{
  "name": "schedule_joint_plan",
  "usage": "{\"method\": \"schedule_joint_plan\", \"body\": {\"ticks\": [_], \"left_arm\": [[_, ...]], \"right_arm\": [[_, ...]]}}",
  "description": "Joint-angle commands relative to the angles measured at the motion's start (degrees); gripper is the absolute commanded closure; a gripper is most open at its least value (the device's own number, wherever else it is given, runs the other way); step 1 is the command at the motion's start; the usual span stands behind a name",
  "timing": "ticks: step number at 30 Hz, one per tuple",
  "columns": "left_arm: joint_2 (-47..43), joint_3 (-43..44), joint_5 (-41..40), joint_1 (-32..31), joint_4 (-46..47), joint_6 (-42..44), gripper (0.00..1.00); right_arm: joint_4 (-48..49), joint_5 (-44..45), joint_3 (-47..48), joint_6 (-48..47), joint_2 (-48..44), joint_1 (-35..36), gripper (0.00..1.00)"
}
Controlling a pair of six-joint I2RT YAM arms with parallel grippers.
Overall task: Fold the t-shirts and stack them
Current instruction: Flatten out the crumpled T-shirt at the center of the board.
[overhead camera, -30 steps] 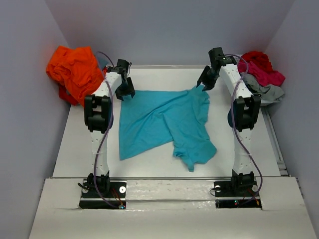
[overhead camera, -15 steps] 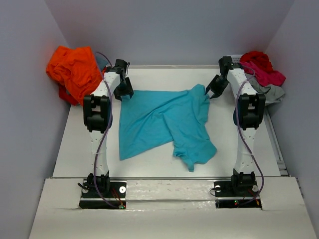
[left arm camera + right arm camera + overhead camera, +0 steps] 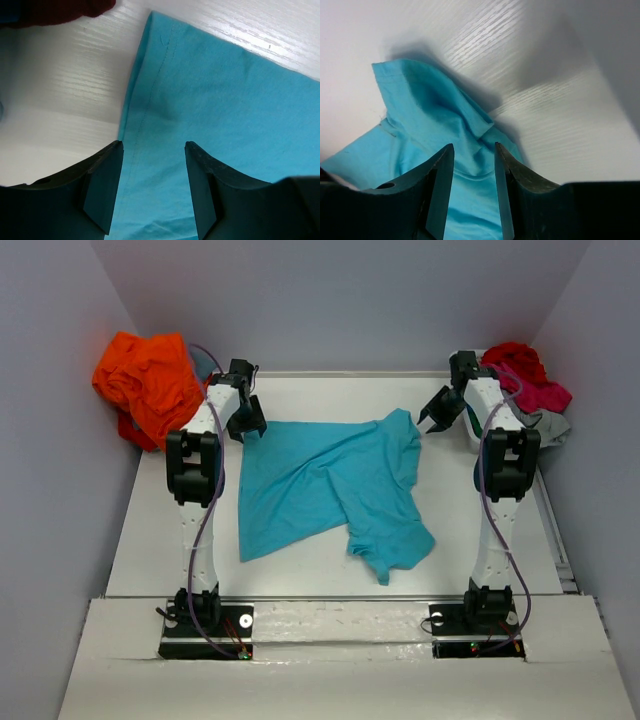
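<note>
A turquoise t-shirt (image 3: 325,485) lies spread and partly rumpled on the white table. My left gripper (image 3: 247,425) is open over its far left corner; in the left wrist view the turquoise hem (image 3: 165,100) lies between and beyond my fingers (image 3: 102,185). My right gripper (image 3: 437,412) is open and empty, just right of the shirt's raised far right corner (image 3: 435,105). An orange shirt pile (image 3: 150,380) sits at the far left. Red (image 3: 525,370) and light grey (image 3: 535,422) shirts lie heaped at the far right.
The table's raised edge (image 3: 555,530) runs along the right side. Grey walls close in the back and sides. A dark maroon cloth edge (image 3: 55,10) shows at the top left of the left wrist view.
My right gripper has moved right and lower, still near the shirt's far right corner. The corner has stayed on the table. The left gripper barely moved.
</note>
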Motion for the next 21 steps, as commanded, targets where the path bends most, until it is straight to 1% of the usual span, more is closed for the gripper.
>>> {"method": "schedule_joint_plan", "body": {"ticks": [1,5,13,17,21], "left_arm": [[-2.12,1.4,-0.55,0.37,-1.0,0.76,0.37],[-2.03,1.4,-0.64,0.89,-1.0,0.84,0.37],[-1.86,1.4,-0.29,0.89,-0.91,0.76,0.37],[-1.68,1.58,-0.37,0.89,-1.0,0.75,0.37],[-1.59,1.4,-0.37,0.89,-0.91,0.76,0.36]], "right_arm": [[2.58,-3.73,-0.19,1.09,1.03,0.27,0.56],[2.76,-4.26,-0.63,1.44,2.09,0.27,0.56],[2.85,-2.24,-2.56,0.3,1.74,0.27,0.56],[1.36,-2.5,-2.3,-0.49,2.44,0.27,0.56],[0.21,1.98,-2.12,-2.16,1.91,1.59,0.56]]}}
